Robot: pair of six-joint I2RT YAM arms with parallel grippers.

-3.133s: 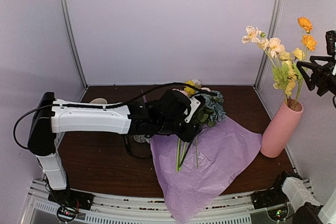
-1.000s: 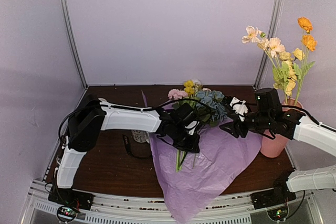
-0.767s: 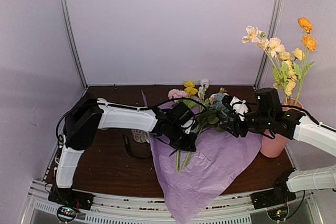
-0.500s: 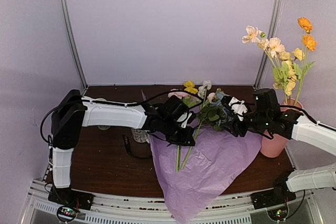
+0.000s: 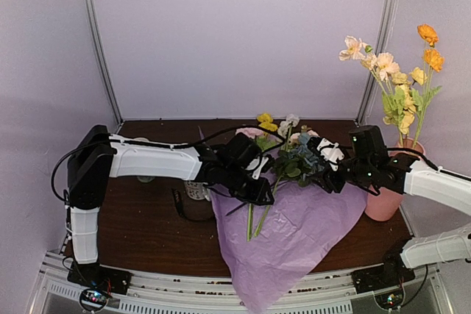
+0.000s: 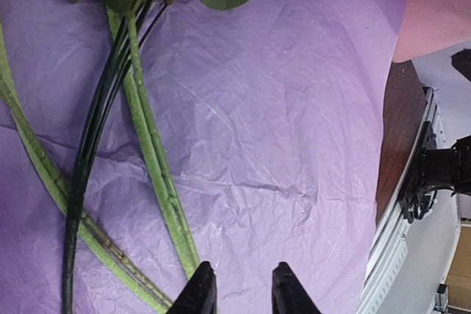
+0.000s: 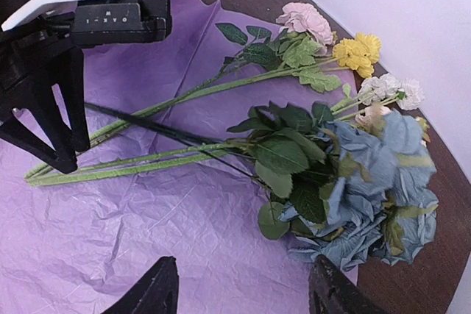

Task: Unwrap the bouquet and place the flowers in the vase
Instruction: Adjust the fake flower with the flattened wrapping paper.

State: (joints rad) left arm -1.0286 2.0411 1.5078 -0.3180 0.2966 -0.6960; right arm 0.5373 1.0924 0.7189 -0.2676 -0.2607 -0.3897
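Flowers (image 5: 291, 156): one group lies loose on the opened sheet of lilac tissue paper (image 5: 294, 233), blooms toward the back of the table (image 5: 147, 218), stems (image 6: 154, 174) running toward the near edge. The right wrist view shows a blue bloom cluster (image 7: 383, 182) nearest that camera, with a pink bloom (image 7: 305, 20), a yellow bloom (image 7: 357, 51) and small white blooms (image 7: 390, 87) beyond it. All lie flat or nearly flat on the paper.

A second group, peach, yellow and orange blooms (image 5: 401, 86), stands upright in the pink vase (image 5: 390, 185). The vase stands at the right of the table, just beside the right corner of the paper.

Left gripper (image 6: 244, 292): positioned low over the paper partway along the stems. Its jaws stand narrowly apart with only paper visible between them; the nearest green stem runs on past the left fingertip. Nothing is gripped.

Right gripper (image 7: 243, 292): positioned above the blue bloom cluster, jaws spread wide. Nothing lies between its fingers, and contact with the blooms cannot be determined.
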